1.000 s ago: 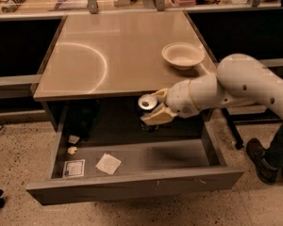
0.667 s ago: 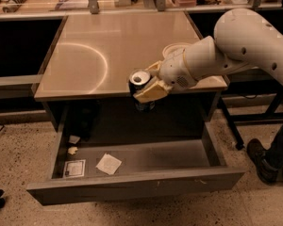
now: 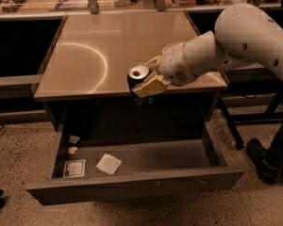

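The drink can [image 3: 138, 73] sits upright at the middle of the frame, over the front edge of the tabletop [image 3: 94, 41] and above the open drawer [image 3: 132, 181]. The gripper [image 3: 145, 81] is clamped around its side. It is likely light, thin-walled and slick, so a gentle grip on the mid-body suits it.
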You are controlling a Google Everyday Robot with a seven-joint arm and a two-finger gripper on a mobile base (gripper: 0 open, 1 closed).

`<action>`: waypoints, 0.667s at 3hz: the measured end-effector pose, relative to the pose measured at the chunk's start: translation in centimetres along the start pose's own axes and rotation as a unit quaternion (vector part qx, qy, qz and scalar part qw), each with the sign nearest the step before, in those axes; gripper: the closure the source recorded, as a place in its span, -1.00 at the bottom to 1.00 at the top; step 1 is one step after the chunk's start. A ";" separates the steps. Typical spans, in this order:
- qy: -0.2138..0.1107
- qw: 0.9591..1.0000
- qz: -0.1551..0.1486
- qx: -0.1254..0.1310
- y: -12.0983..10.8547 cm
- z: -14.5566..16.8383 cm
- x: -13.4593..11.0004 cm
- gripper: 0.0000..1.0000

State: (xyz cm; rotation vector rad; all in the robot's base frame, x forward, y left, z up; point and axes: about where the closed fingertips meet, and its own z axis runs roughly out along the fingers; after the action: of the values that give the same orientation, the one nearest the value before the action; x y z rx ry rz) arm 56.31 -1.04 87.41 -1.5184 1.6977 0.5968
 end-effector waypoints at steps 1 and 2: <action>0.001 1.000 0.015 0.004 -2.7 -0.4 -2.1 1.00; -0.018 1.000 0.011 0.014 -7.7 0.1 -5.2 1.00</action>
State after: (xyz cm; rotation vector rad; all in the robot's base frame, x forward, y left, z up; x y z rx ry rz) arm 63.81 0.81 92.58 -1.4625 1.6916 0.6048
